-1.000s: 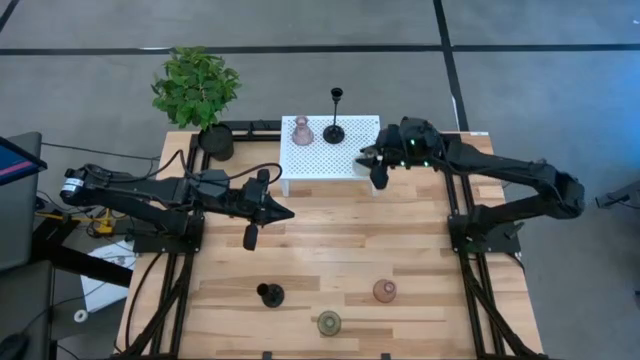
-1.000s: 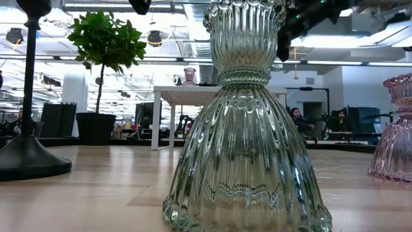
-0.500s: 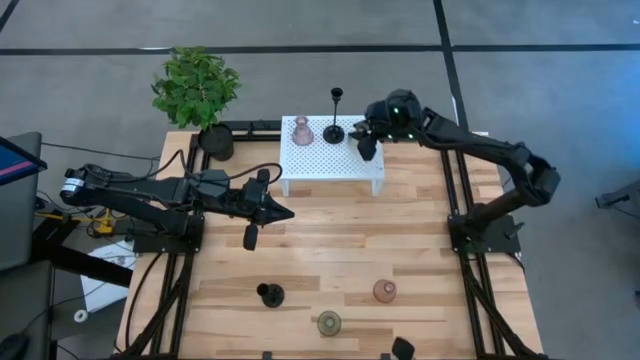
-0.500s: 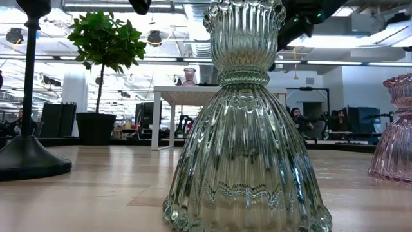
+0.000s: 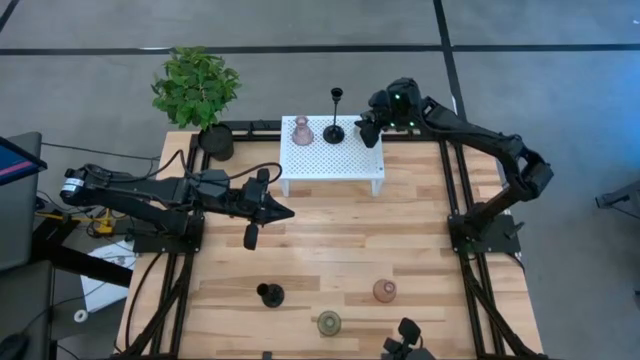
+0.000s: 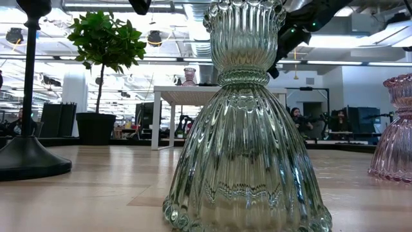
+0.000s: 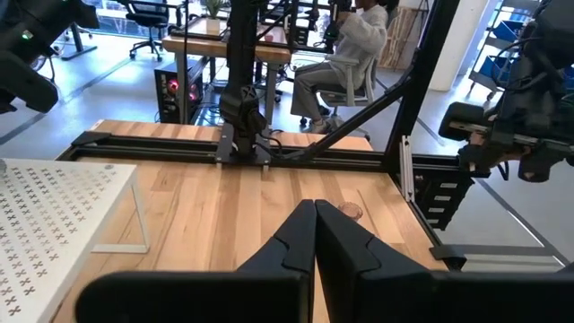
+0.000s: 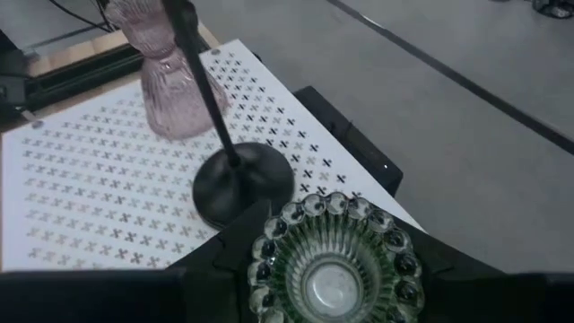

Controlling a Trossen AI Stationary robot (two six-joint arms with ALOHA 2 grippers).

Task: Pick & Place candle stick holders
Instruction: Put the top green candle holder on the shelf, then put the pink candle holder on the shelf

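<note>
My right gripper (image 5: 370, 130) is shut on an olive-green glass holder (image 8: 332, 265) above the right end of the white perforated stand (image 5: 345, 160). A pink holder (image 5: 301, 131) and a black stemmed holder (image 5: 334, 128) stand on that stand on their bases; both also show in the right wrist view, pink (image 8: 166, 81) and black (image 8: 240, 184). Near the front edge a black holder (image 5: 270, 294), an olive-green holder (image 5: 329, 323) and a pink holder (image 5: 385, 291) stand on the table. My left gripper (image 5: 288, 212) is shut and empty over the table's left middle. My right gripper has the olive-green holder between its two fingers, one on each of two opposite sides by the beaded rim (image 8: 262, 269). The fingers come in at a slant, nearer level than straight down. The holder sits upright, its open top up, on or just above the stand's right end.
A potted plant (image 5: 197, 88) in a black pot (image 5: 215, 142) stands at the far left corner. Black frame rails (image 5: 455, 200) run along the table's sides. The stand's front part (image 5: 330, 165) is bare. A dark object (image 5: 405, 345) shows at the near edge.
My right gripper has carried the olive-green holder toward the table's far edge, from the stand's front right corner to above its far right part. The holder has stayed upright in the hold.
</note>
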